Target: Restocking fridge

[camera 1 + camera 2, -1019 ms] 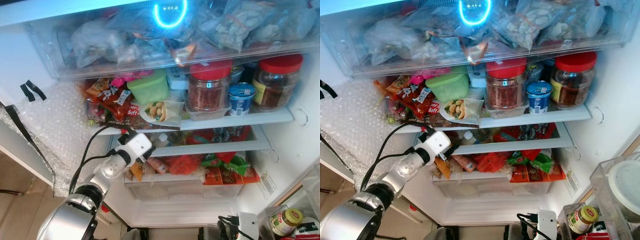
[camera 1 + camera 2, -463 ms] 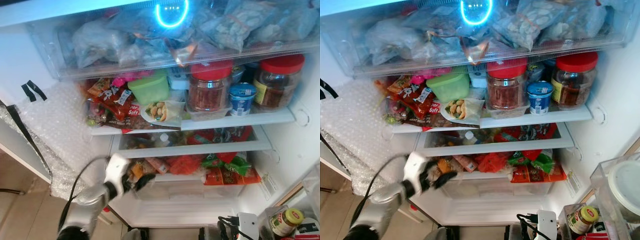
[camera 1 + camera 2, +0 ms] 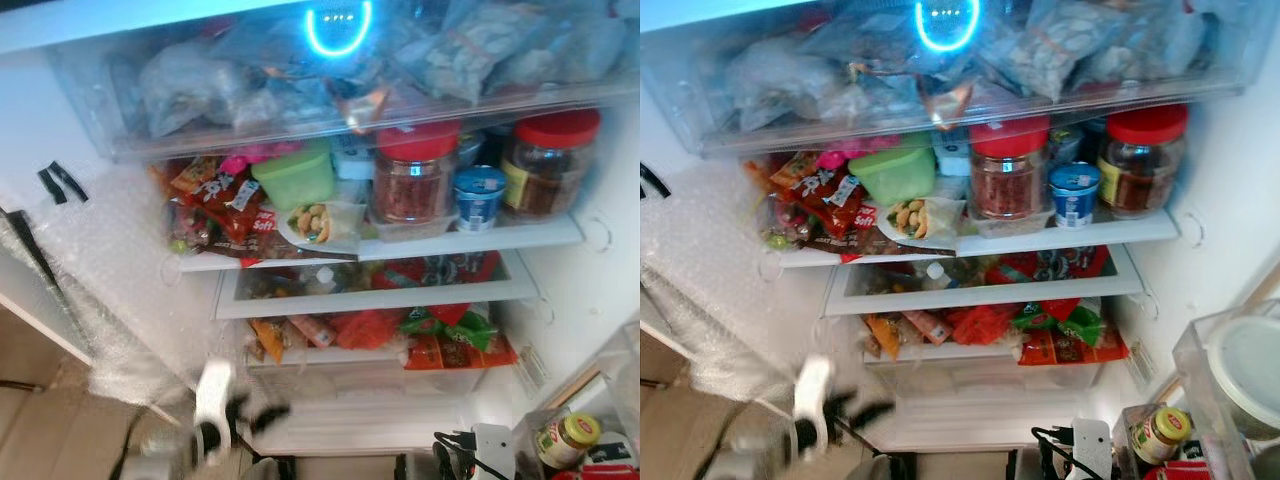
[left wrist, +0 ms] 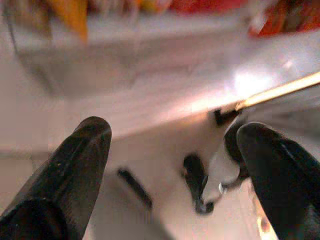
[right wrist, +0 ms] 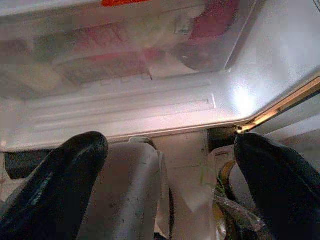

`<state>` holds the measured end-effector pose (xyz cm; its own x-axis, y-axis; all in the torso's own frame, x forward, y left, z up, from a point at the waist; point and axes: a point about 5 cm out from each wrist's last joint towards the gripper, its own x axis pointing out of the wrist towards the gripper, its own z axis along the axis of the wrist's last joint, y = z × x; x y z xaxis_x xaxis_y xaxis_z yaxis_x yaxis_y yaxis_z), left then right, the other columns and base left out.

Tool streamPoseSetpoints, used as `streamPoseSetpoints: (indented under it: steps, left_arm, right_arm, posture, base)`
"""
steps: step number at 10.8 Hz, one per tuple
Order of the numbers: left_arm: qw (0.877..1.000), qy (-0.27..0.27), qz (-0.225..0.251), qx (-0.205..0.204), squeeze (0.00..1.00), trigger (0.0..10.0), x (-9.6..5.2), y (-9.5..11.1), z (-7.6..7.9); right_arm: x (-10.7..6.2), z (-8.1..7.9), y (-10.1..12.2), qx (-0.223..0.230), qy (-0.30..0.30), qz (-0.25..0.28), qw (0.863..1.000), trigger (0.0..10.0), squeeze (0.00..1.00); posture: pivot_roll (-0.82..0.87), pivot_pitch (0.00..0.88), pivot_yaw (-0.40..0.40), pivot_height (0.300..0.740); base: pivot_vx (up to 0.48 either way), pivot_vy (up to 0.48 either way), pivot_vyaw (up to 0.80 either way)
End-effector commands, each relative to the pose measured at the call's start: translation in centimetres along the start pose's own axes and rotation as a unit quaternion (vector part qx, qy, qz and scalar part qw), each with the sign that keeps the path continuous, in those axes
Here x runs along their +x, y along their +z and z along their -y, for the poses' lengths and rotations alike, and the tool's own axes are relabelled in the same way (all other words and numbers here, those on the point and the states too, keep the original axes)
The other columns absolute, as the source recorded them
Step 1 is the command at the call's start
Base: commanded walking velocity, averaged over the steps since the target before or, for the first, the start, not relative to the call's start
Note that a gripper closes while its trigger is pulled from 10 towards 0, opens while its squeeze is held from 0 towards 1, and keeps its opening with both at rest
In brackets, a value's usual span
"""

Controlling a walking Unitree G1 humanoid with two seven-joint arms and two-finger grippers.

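The left tool (image 3: 240, 420), blurred, hangs at seven o'clock below the packed fridge (image 3: 590, 290), fingers apart and empty; the right tool (image 5: 170, 195) likewise gapes.

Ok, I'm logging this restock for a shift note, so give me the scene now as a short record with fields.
setting: open fridge, shelves crowded
top drawer: bagged food behind a clear front
upper shelf: two red-lidded jars, blue yogurt cup, green tub, snack packets
lower shelves: red, green and orange packets
left claw: blurred, low before the fridge's bottom, open, holding nothing
right claw: low by the fridge floor, open, empty
door side: jar with yellow lid at lower right
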<state>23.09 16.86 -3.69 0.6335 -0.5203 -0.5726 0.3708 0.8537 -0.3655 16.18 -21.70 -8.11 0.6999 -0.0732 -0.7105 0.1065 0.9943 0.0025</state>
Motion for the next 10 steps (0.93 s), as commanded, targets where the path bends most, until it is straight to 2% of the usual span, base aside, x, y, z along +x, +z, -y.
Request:
streamPoseSetpoints:
  steps: [1,2,3,4,5,7,10]
  left_arm:
    - [0.999,0.038,-0.015,-0.008,0.00,10.0,-0.2,-0.5,-0.7]
    - [0.997,0.079,-0.022,-0.001,0.00,10.0,-0.3,-0.8,-1.3]
    - [0.989,0.144,-0.035,-0.013,0.00,10.0,-0.8,-1.5,-2.4]
    - [0.976,0.210,-0.049,-0.022,0.00,10.0,-1.5,-2.6,-3.4]
    - [0.959,0.273,-0.074,-0.033,0.00,10.0,-2.5,-4.4,-4.0]
    - [0.946,0.308,-0.090,-0.042,0.00,10.0,-3.2,-6.0,-4.0]
    - [0.940,0.328,-0.088,-0.044,0.00,10.0,-3.3,-6.2,-4.1]
  right_arm:
    - [-0.2,-0.2,-0.7,-0.002,0.003,-0.015,1.000,10.0,0.00]
    - [-0.2,-0.1,-0.8,-0.002,0.001,-0.018,1.000,10.0,0.00]
    - [-0.4,0.2,-1.1,-0.001,-0.002,-0.025,1.000,10.0,0.00]
    - [-0.5,0.3,-1.6,-0.002,-0.003,-0.036,0.999,10.0,0.00]
    - [-0.8,0.4,-2.4,0.001,-0.006,-0.054,0.999,10.0,0.00]
    - [-1.6,1.6,-3.7,0.005,-0.016,-0.078,0.997,10.0,0.00]
    - [-1.7,1.5,-3.9,0.010,-0.017,-0.086,0.996,10.0,0.00]
  posture:
    - [-0.13,0.000,0.114,0.650]
    - [-0.13,0.000,0.111,0.650]
    - [-0.12,0.000,0.108,0.650]
    - [-0.12,0.000,0.103,0.650]
    - [-0.13,0.000,0.101,0.650]
    - [-0.14,0.000,0.106,0.650]
    - [-0.14,0.000,0.112,0.650]
  base:
    - [0.000,0.000,0.00]
    - [0.000,0.000,0.00]
    - [0.000,0.000,0.00]
    - [0.000,0.000,0.00]
    - [0.000,0.000,0.00]
    - [0.000,0.000,0.00]
    - [-0.177,0.000,0.00]
